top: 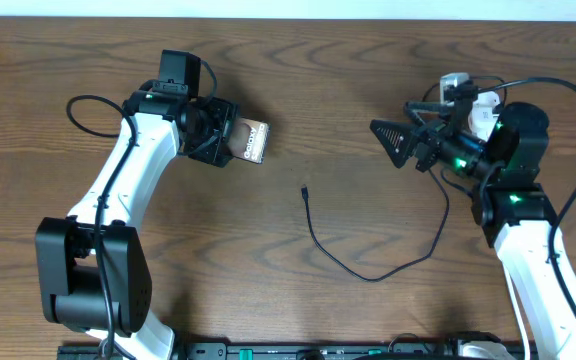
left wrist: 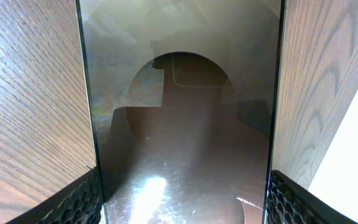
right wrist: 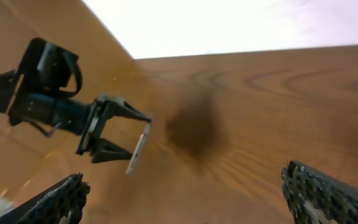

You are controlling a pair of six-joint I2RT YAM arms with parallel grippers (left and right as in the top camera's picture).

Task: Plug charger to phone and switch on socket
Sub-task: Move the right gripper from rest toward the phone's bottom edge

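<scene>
The phone [top: 253, 141], a dark slab with white lettering, is held at its end by my left gripper [top: 218, 135], lifted off the table. In the left wrist view its glossy face [left wrist: 179, 124] fills the gap between the two fingers [left wrist: 182, 202]. The charger, a thin black cable [top: 363, 276], lies loose on the table with its connector tip [top: 305, 189] pointing at the far side, below and right of the phone. My right gripper [top: 393, 141] is open and empty, right of the tip. The white socket [top: 471, 98] is mostly hidden behind the right arm.
In the right wrist view, my open fingers [right wrist: 185, 199] frame the wooden table, with the left gripper holding the phone edge-on [right wrist: 138, 149] in the distance. The table's far edge [top: 368, 20] runs along the top.
</scene>
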